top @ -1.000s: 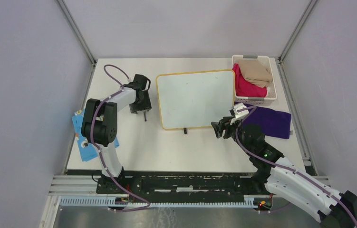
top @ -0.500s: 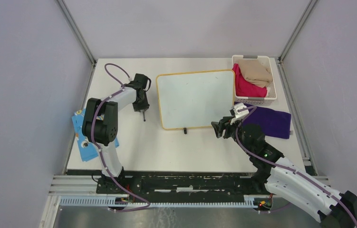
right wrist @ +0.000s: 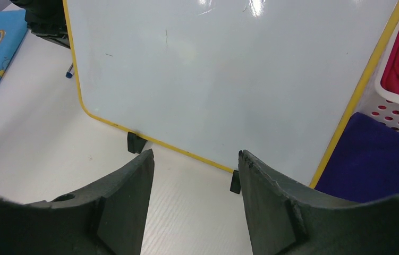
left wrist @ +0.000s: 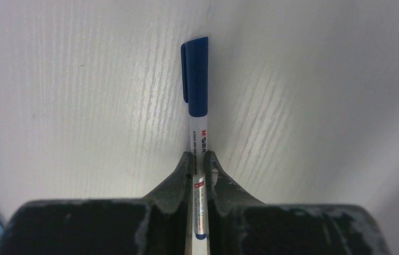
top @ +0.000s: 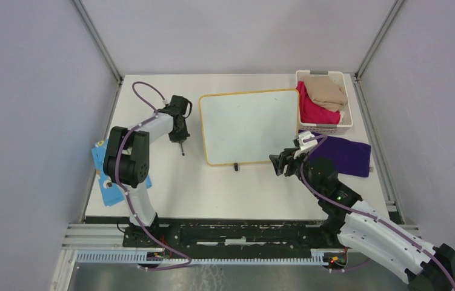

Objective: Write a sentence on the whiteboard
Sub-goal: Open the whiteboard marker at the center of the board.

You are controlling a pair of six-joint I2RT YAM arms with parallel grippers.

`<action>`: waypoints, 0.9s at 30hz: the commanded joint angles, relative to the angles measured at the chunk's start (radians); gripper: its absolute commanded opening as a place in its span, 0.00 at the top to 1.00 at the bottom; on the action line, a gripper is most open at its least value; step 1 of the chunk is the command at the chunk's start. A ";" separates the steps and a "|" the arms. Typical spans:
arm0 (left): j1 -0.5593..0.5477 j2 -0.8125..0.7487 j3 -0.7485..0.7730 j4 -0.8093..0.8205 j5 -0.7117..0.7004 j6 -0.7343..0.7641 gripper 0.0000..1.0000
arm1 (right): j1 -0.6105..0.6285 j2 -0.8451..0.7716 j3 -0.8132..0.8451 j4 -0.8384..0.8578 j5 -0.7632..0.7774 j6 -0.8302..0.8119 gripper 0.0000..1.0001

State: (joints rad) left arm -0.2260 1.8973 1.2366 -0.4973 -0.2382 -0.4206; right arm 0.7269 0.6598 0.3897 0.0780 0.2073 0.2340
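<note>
The whiteboard [top: 249, 124] lies at the table's back middle, with a yellow frame and black feet. Its white surface [right wrist: 229, 69] carries only faint stray marks; no sentence is in view on it. Left of the board, my left gripper [top: 180, 138] points down at the table. Its fingers [left wrist: 198, 155] are shut on the white barrel of a marker [left wrist: 197, 106] whose blue cap is on. My right gripper [top: 279, 163] hovers open just off the board's near right corner, with nothing between its fingers [right wrist: 196, 154].
A white basket [top: 320, 73] holding red and beige cloths stands at the back right. A purple cloth [top: 346, 154] lies in front of it. A blue patterned cloth [top: 105, 176] lies at the table's left edge.
My left gripper's fingers have closed from wide apart onto the marker. The right arm has stayed in place.
</note>
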 commanded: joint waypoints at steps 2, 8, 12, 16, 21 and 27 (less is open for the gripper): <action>0.004 -0.092 -0.047 -0.035 -0.080 -0.019 0.98 | 0.005 -0.005 0.060 0.014 -0.004 -0.001 0.35; 0.004 -0.268 -0.030 -0.053 -0.113 -0.062 0.98 | 0.004 -0.001 0.094 0.012 -0.021 0.000 0.35; 0.004 -0.410 -0.022 -0.062 -0.099 -0.084 0.98 | 0.005 0.013 0.132 0.009 -0.057 -0.006 0.35; 0.000 -0.563 -0.030 -0.049 -0.006 -0.103 0.98 | 0.004 0.034 0.154 0.060 -0.171 -0.001 0.35; -0.035 -0.780 -0.111 0.127 0.219 -0.139 0.98 | 0.011 0.113 0.156 0.241 -0.390 0.083 0.35; -0.057 -0.959 -0.249 0.362 0.480 -0.209 0.98 | 0.085 0.265 0.191 0.463 -0.455 0.166 0.30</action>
State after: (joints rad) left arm -0.2741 1.0176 1.0706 -0.3500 0.0109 -0.5392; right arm 0.7643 0.8574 0.5129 0.3115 -0.1574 0.3317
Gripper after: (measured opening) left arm 0.132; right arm 0.680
